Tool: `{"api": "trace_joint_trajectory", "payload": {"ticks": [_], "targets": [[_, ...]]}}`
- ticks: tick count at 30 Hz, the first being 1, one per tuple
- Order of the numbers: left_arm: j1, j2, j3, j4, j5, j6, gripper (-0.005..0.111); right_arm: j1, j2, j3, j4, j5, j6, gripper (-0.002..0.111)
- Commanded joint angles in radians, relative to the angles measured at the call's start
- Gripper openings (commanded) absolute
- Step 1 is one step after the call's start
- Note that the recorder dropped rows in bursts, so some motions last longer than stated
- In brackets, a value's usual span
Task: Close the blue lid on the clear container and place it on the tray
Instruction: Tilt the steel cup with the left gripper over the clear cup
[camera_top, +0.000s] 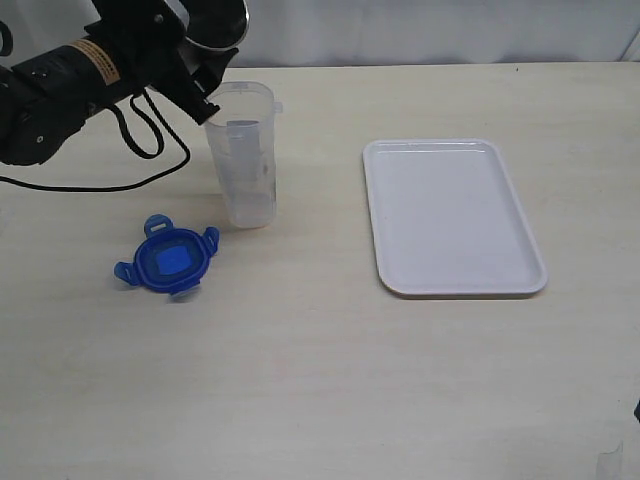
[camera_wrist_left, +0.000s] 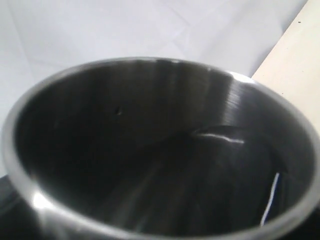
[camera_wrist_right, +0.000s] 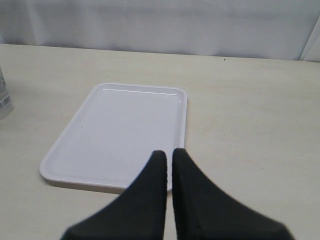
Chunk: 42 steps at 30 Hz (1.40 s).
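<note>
A: Now, entry one, the left hand (camera_top: 192, 72): what is it doing?

B: It is grasping a steel cup (camera_wrist_left: 150, 150) and holding it tilted. The clear container (camera_top: 246, 160) is standing upright on the counter (camera_top: 320, 380), right beneath that hand's fingertips.

A: Entry two, the right hand (camera_wrist_right: 169, 162)?

B: It is hanging clenched and empty, its fingers pressing together. The tray (camera_wrist_right: 120, 125) is lying bare just ahead of it.

A: Entry three, the blue lid (camera_top: 168, 258)?

B: It is lying flat on the counter with its four flaps splaying outward. It is sitting near the container's foot, a little further below the left hand than the container, and well apart from the right hand.

A: Handling notes?

B: I am judging the container light, smooth and thin-walled. Being tall and narrow, it is likely tipping easily and flexing under a hard squeeze, so gripping across the mid-body is looking safest. The lid is looking stiff but low, so I am favouring a pinch on its rim between two flaps. Whether the container is holding liquid, I cannot tell.
</note>
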Motion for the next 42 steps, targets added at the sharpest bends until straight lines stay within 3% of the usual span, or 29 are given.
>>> {"api": "trace_joint_trajectory", "payload": {"ticks": [1, 24, 42], "targets": [[0.001, -0.021, -0.018, -0.008, -0.086, 0.044, 0.000, -0.006, -0.004, 0.002, -0.006, -0.001, 0.001, 0.004], [0.001, -0.021, -0.018, -0.001, -0.113, 0.142, 0.000, -0.006, -0.004, 0.002, -0.006, -0.001, 0.001, 0.004], [0.006, -0.021, -0.018, -0.062, -0.107, -0.008, 0.000, -0.006, -0.004, 0.002, -0.006, -0.001, 0.001, 0.004]]}}
